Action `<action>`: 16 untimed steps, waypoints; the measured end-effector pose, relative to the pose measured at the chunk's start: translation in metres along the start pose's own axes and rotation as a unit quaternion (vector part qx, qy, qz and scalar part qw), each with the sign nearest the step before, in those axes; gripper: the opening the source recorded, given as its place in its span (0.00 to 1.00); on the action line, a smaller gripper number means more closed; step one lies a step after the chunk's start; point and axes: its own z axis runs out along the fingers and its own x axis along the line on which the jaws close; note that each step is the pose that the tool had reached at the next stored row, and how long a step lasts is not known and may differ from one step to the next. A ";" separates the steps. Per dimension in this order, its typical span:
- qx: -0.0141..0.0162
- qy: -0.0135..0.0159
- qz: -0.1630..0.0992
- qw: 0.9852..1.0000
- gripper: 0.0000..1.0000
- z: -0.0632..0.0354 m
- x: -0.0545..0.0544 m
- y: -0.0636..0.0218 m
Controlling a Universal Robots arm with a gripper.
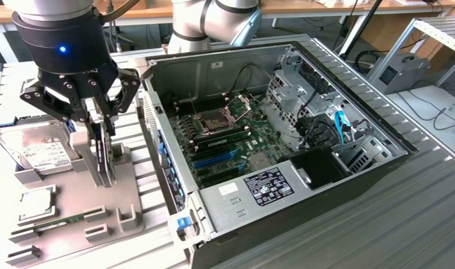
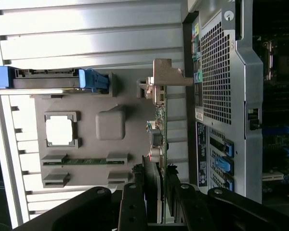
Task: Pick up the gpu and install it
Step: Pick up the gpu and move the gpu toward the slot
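Observation:
The gpu (image 1: 102, 159) stands on edge in a slot of the grey holder (image 1: 78, 213), a thin dark card with a metal bracket at one end. My gripper (image 1: 99, 124) has come down over its upper edge and is shut on it, one finger on each face. In the wrist view the fingers (image 2: 133, 199) press the black heatsink block of the gpu (image 2: 160, 120) from both sides, with my gripper (image 2: 156, 195) centred over it. The card's lower edge still sits in the holder.
An open computer case (image 1: 362, 168) lies to the exterior view's right of the holder, its motherboard (image 1: 235, 134) with blue slots (image 1: 212, 159) exposed. The holder also carries a silver hard drive (image 1: 37, 148), a processor chip (image 1: 37, 202) and a memory stick (image 1: 59, 222).

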 end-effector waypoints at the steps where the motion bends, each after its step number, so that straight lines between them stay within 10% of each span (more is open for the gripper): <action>1: 0.000 0.000 0.000 1.000 0.29 -0.0004 0.000 0.0000; 16: 0.000 0.000 0.000 1.000 0.29 -0.0067 0.000 -0.0004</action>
